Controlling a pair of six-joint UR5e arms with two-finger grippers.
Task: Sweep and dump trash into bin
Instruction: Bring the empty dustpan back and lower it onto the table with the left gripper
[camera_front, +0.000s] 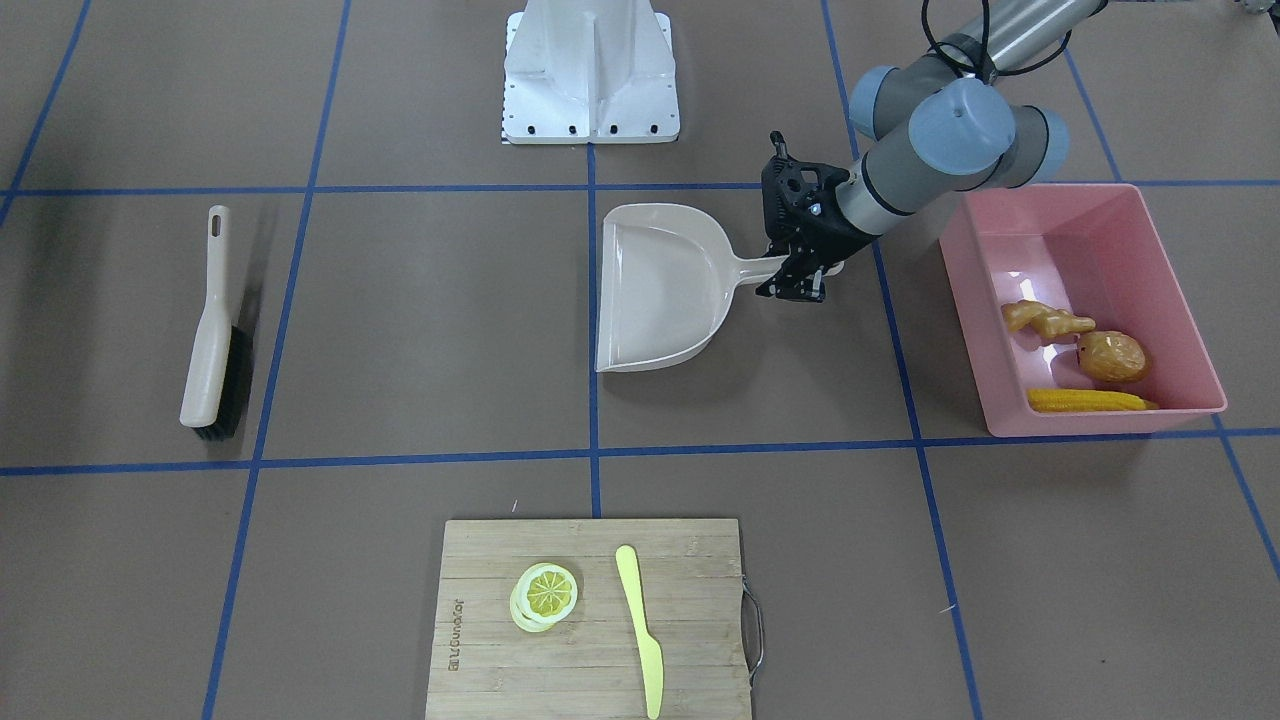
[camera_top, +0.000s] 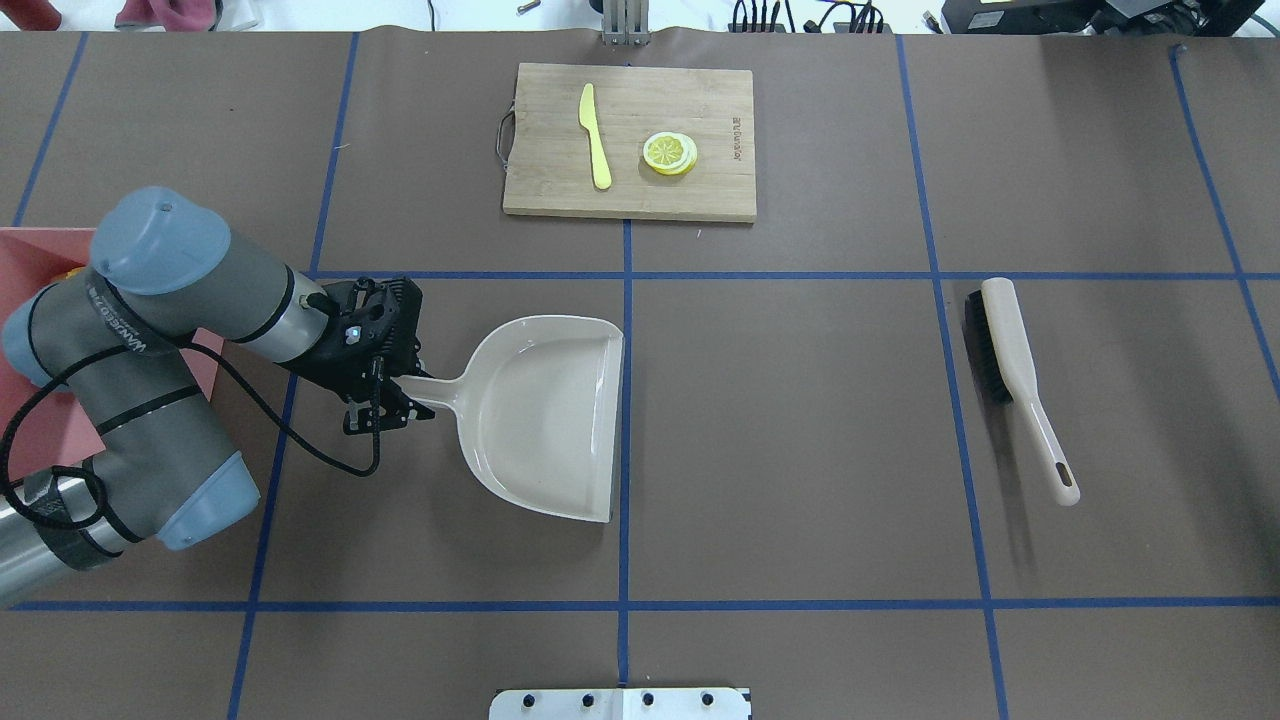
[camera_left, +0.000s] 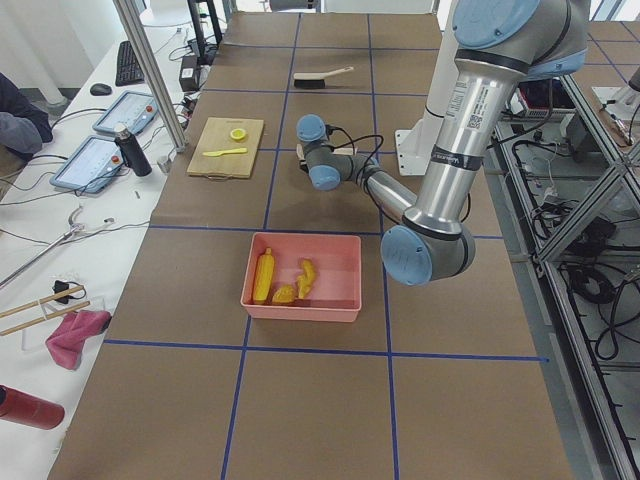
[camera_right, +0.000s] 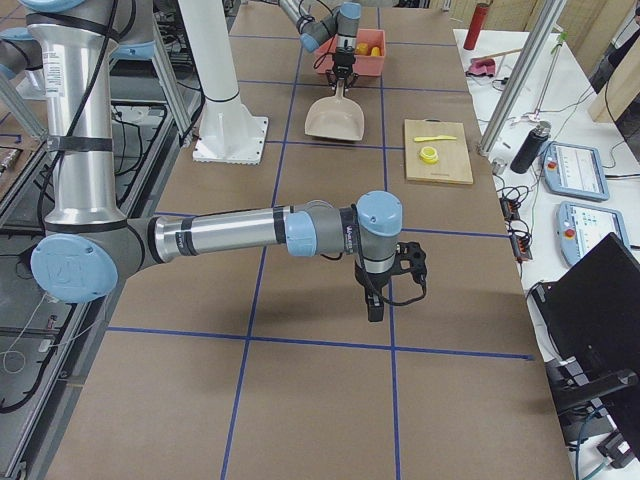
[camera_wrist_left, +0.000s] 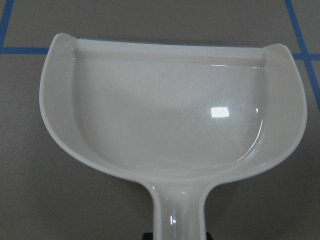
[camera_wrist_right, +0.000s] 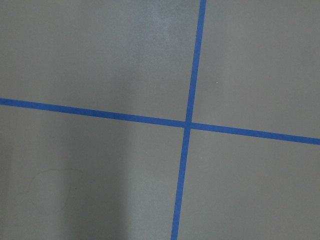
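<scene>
The pink bin (camera_front: 1100, 420) stands on the table and holds all the trash: the corn cob (camera_front: 1090, 401), the potato (camera_front: 1112, 356) and the ginger root (camera_front: 1045, 320). The beige dustpan (camera_front: 655, 290) is held empty above the table beside the bin. My left gripper (camera_front: 800, 290) is shut on the end of its handle; it also shows in the overhead view (camera_top: 385, 415). The left wrist view shows the empty pan (camera_wrist_left: 170, 115). My right gripper (camera_right: 375, 305) shows only in the right side view, low over bare table, and it is open.
A beige hand brush (camera_front: 212, 330) lies on the table far from the dustpan. A wooden cutting board (camera_front: 500, 560) at the operators' edge carries a lemon slice (camera_front: 547, 592) and a pale yellow knife (camera_front: 640, 620). The robot's white base (camera_front: 590, 80) stands at the back.
</scene>
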